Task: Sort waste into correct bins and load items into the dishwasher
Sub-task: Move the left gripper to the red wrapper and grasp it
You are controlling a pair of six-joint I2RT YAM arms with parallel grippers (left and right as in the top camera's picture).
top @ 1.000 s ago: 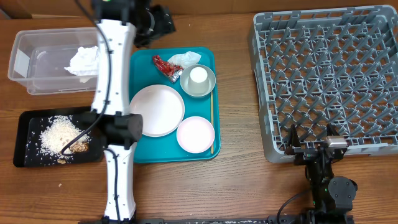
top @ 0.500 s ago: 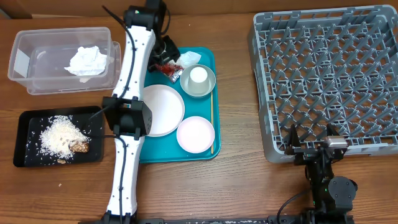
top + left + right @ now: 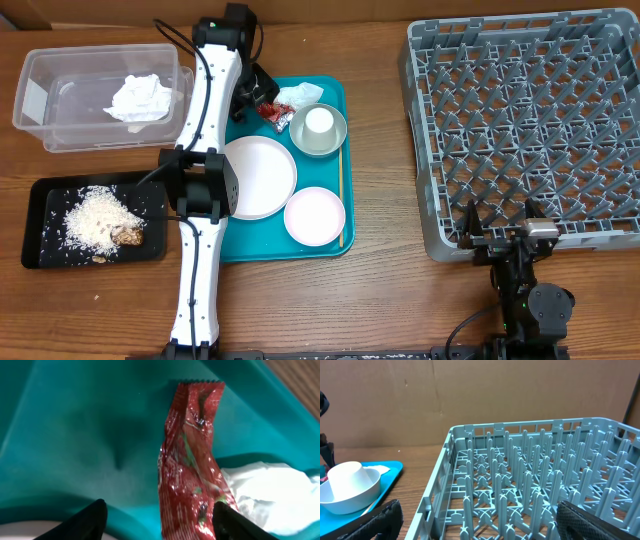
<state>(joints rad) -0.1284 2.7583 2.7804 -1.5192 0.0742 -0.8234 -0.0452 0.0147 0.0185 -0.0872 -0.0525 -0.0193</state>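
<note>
My left gripper [image 3: 160,522] is open low over the teal tray [image 3: 330,95], its fingers either side of the small red wrapper [image 3: 192,460], also seen from overhead [image 3: 272,110]. A white napkin [image 3: 297,95] lies beside the wrapper. Another crumpled napkin [image 3: 140,97] lies in the clear tub [image 3: 40,75]. Rice and brown bits [image 3: 100,218] lie in the black tray [image 3: 40,190]. The pale plate [image 3: 258,177], white bowl [image 3: 315,215], white cup [image 3: 319,122] in the silvery bowl [image 3: 338,133] and wooden stick [image 3: 340,190] are on the teal tray. My right gripper [image 3: 475,520] is open before the grey rack [image 3: 530,110].
The grey rack [image 3: 530,475] fills the right side of the table. My left arm [image 3: 205,150] stretches from the front edge up over the teal tray's left side. A cardboard wall [image 3: 470,395] stands behind the table.
My left gripper has come down around the red wrapper. The right arm has not moved.
</note>
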